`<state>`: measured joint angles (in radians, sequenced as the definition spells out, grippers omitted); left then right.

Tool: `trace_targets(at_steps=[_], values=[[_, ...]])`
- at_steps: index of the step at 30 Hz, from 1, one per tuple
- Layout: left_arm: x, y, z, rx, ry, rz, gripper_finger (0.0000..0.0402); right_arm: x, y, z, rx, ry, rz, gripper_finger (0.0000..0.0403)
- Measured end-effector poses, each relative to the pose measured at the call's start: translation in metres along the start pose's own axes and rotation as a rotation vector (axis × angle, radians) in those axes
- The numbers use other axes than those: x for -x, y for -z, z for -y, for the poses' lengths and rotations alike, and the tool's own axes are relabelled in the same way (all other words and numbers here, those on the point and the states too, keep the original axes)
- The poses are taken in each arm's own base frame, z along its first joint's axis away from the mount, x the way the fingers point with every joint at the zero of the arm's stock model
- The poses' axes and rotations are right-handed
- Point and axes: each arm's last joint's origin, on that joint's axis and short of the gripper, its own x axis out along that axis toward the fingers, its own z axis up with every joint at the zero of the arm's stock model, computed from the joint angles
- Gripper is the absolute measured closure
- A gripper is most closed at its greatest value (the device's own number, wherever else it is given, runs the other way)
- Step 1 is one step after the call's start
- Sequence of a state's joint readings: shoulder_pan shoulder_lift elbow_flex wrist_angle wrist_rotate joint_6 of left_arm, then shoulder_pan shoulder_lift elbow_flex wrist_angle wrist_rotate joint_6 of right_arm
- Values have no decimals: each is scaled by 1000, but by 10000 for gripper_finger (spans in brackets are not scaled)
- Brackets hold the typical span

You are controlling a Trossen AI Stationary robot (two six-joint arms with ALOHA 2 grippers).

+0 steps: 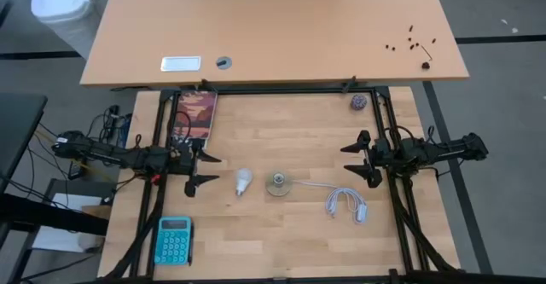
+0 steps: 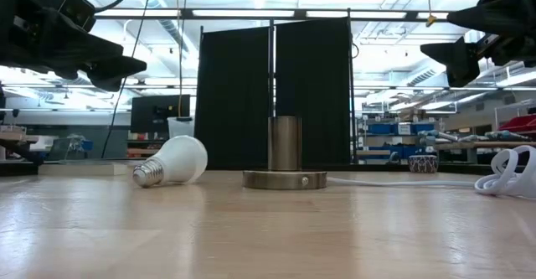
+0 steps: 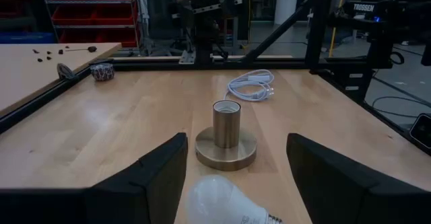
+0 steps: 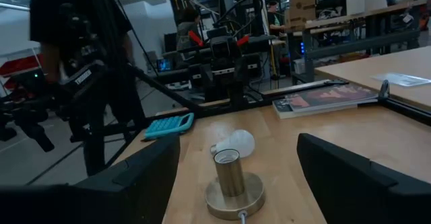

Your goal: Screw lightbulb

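Observation:
The white lightbulb [image 1: 243,181] lies on its side on the wooden table, screw base toward the near edge [image 2: 172,162] [image 3: 222,200]. Just right of it stands the round brass socket [image 1: 278,183] [image 3: 226,138] [image 4: 232,183], upright on its disc base, with a white cord [image 1: 341,200] running right. My left gripper [image 1: 205,170] hovers open at the table's left, level, pointing at the bulb, a short way from it. My right gripper [image 1: 357,160] hovers open at the right, level, facing the socket from farther off. Neither touches anything.
A teal calculator [image 1: 173,240] lies near the left front corner, a book [image 1: 197,113] at the far left, a small ball [image 1: 358,102] at the far right. The coiled cord and plug [image 1: 345,203] lie right of the socket. A second desk [image 1: 273,28] adjoins the far edge.

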<state>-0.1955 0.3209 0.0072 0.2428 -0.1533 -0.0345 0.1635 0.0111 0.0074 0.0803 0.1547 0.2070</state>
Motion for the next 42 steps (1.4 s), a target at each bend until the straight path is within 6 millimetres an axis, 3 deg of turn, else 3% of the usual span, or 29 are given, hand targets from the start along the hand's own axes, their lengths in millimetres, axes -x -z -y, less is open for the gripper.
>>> trace_targets(at_steps=[38, 42], values=[[0, 0, 0, 2, 0, 0, 145, 0, 0, 0, 0, 0, 0, 93], [0, 0, 0, 153, 0, 0, 145, 0, 0, 0, 0, 0, 0, 93]])
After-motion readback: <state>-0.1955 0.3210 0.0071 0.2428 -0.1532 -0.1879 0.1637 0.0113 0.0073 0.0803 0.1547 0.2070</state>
